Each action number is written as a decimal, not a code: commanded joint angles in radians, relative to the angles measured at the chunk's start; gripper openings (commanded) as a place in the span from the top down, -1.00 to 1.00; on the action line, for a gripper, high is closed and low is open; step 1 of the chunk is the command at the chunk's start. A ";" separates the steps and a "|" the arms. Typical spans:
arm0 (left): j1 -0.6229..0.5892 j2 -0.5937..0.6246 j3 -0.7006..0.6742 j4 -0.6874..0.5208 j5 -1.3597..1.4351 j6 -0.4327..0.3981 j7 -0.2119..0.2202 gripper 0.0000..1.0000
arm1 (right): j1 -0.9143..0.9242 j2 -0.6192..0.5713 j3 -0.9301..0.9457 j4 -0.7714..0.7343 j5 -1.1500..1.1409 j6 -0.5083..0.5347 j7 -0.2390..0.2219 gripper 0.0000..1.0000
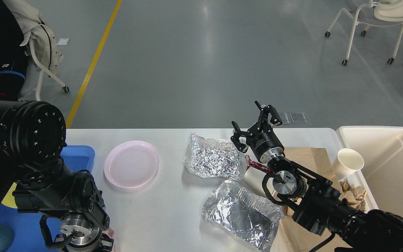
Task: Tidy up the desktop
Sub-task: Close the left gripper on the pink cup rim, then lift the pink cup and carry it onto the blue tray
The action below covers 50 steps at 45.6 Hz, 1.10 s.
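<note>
Our right gripper (255, 122) spread wide, empty, above crumpled foil tray (212, 158); careless descent risks shoving foil across desktop (173, 210). Left gripper mostly unseen.

Desktop (173, 217): smooth white, slight sheen. Two trays (212, 158) (240, 214): crinkled shiny foil. Plate (131, 163): glossy pink plastic. Cup (347, 163): matt paper

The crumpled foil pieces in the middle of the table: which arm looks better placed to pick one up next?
The right one, probably. Its gripper hovers with fingers spread just beside the far foil tray, with the near foil tray close too. The left arm sits low at the table's near-left corner, its gripper mostly out of view.
</note>
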 commanded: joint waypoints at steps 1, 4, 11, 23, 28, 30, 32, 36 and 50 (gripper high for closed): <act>-0.018 0.012 -0.001 -0.009 0.003 -0.020 0.002 1.00 | 0.000 0.000 0.000 0.000 0.000 0.000 0.000 -1.00; -0.047 0.021 -0.001 -0.015 0.003 -0.057 0.002 1.00 | 0.000 0.000 0.000 0.000 0.000 0.000 0.000 -1.00; -0.146 0.073 0.000 -0.015 0.003 -0.235 0.002 1.00 | 0.000 0.000 0.000 0.000 0.000 0.000 0.000 -1.00; -0.396 0.213 0.013 -0.027 0.005 -0.513 0.002 1.00 | 0.000 0.000 0.000 0.000 0.000 0.000 0.000 -1.00; -0.527 0.264 0.039 -0.036 0.005 -0.635 0.002 1.00 | 0.000 0.000 0.000 0.000 0.000 0.000 0.000 -1.00; -0.597 0.282 0.048 -0.044 0.005 -0.697 0.001 1.00 | 0.000 0.000 0.000 0.000 0.000 -0.001 0.000 -1.00; -0.690 0.307 0.063 -0.049 0.005 -0.779 -0.003 1.00 | 0.000 0.000 0.000 0.000 0.000 0.000 0.000 -1.00; -0.832 0.328 0.091 -0.049 0.005 -0.885 -0.010 1.00 | 0.000 0.000 0.000 0.000 0.000 0.000 0.000 -1.00; -1.125 0.425 0.137 -0.041 0.005 -0.885 -0.007 1.00 | 0.000 0.000 0.000 0.000 0.000 0.000 0.000 -1.00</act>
